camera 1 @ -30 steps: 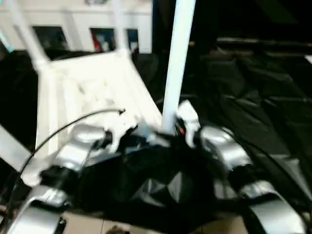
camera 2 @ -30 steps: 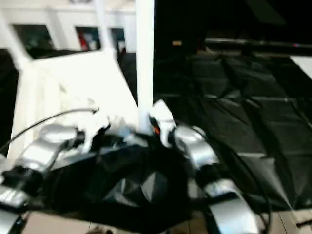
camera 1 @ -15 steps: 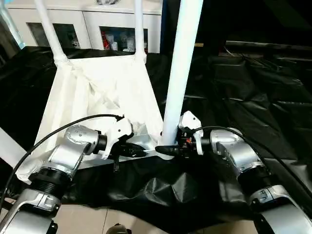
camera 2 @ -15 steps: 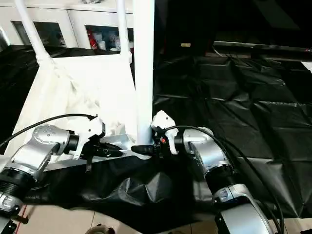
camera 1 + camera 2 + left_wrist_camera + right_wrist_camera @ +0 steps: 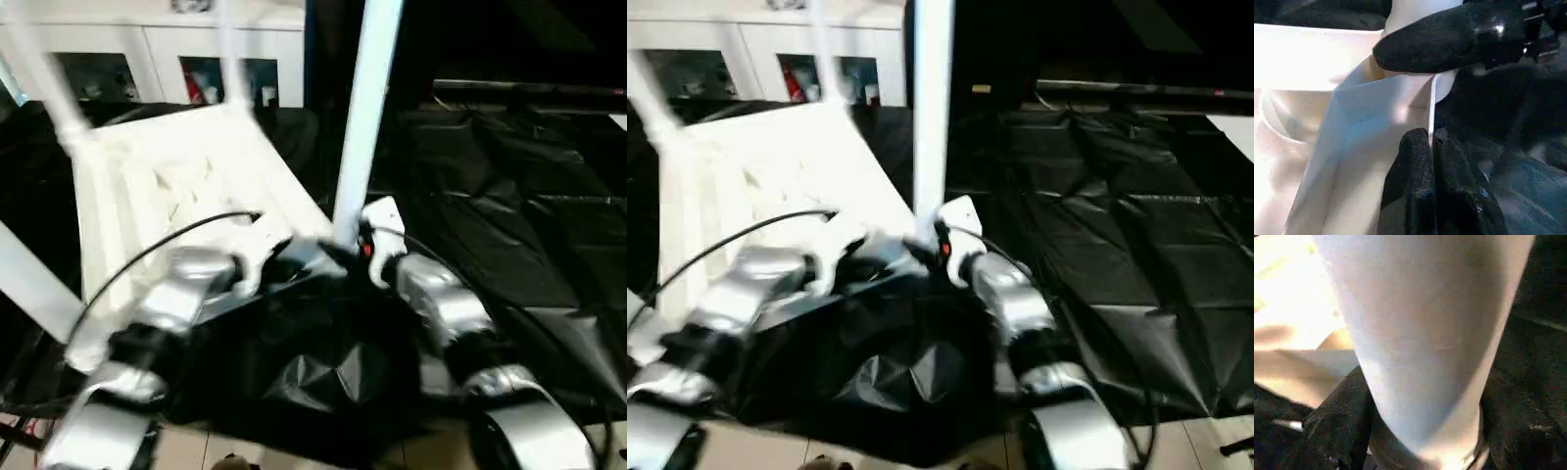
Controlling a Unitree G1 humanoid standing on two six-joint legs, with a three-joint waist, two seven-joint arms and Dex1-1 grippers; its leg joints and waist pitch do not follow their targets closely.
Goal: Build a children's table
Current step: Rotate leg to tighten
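Two grippers meet at the near corner of the upturned children's table [image 5: 186, 171], which lies on black sheeting [image 5: 509, 225]. The left gripper [image 5: 1432, 147] pinches the rim of the tabletop, likely to steady it. The right gripper [image 5: 343, 257] clasps the foot of the upright leg [image 5: 364, 108], seemingly to seat it in its corner socket. Compared with half a second ago, the tabletop looks swung round and the near leg leans about as much, though the head camera has shifted too.

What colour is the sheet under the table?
Black, glossy and creased sheet; it shows best in the right eye view.
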